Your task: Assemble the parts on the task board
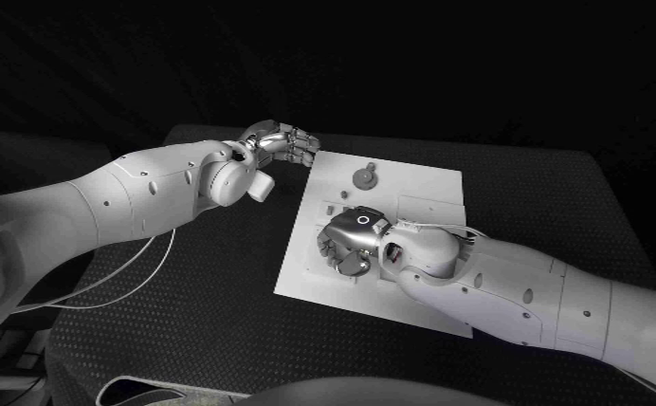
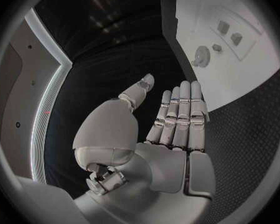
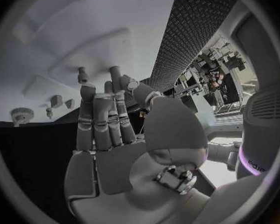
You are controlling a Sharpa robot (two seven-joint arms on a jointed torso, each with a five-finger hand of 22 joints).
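Early-to-mid by the look: task board [image 1: 410,188] lies mid-bench with small parts [image 2: 230,34] seated and a round part [image 1: 365,177] loose-looking, right hand [image 1: 353,240] low over it, grip unclear, left hand [image 1: 281,143] wide, empty.

Right hand [image 1: 353,238] is low over the task board [image 1: 424,199]; left hand [image 1: 281,143] hovers beside its far corner.

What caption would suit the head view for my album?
Right hand reaches over the white task board; left hand hovers open beside it.

Left hand [image 1: 281,145] flat, empty; right hand [image 1: 352,238] — fingers curled.
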